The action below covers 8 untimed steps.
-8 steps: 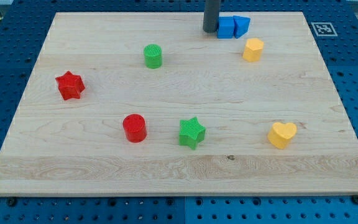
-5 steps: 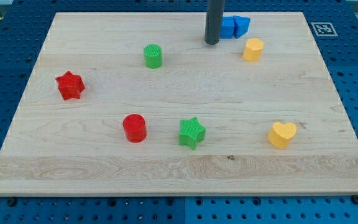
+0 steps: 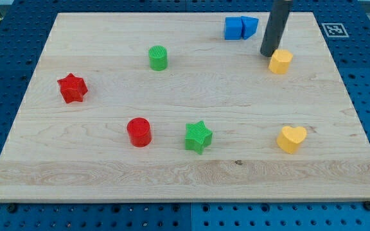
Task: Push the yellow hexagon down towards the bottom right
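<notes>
The yellow hexagon (image 3: 280, 61) sits on the wooden board near the view's upper right. My tip (image 3: 268, 53) is right against its upper left side, touching or nearly so. The dark rod rises from there toward the view's top. A yellow heart (image 3: 291, 138) lies below the hexagon, toward the view's lower right.
Two blue blocks (image 3: 240, 27) sit side by side at the view's top, left of the rod. A green cylinder (image 3: 158, 58), a red star (image 3: 72, 88), a red cylinder (image 3: 139, 132) and a green star (image 3: 198, 136) lie across the board (image 3: 339, 96).
My tip moved from left of the blue blocks to the right and down, reaching the yellow hexagon. The hexagon has shifted right and down a little.
</notes>
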Motion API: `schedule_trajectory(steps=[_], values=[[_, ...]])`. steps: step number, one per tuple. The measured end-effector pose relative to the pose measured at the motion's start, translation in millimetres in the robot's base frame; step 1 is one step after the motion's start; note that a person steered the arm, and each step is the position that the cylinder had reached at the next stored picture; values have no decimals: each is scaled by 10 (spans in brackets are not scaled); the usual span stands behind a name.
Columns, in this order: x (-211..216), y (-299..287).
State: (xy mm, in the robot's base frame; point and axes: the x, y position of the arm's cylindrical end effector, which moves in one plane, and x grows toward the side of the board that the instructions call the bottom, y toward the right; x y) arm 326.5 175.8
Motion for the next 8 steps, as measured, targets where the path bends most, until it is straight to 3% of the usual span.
schedule_trajectory(steps=[6, 8], values=[[374, 522], [702, 447]])
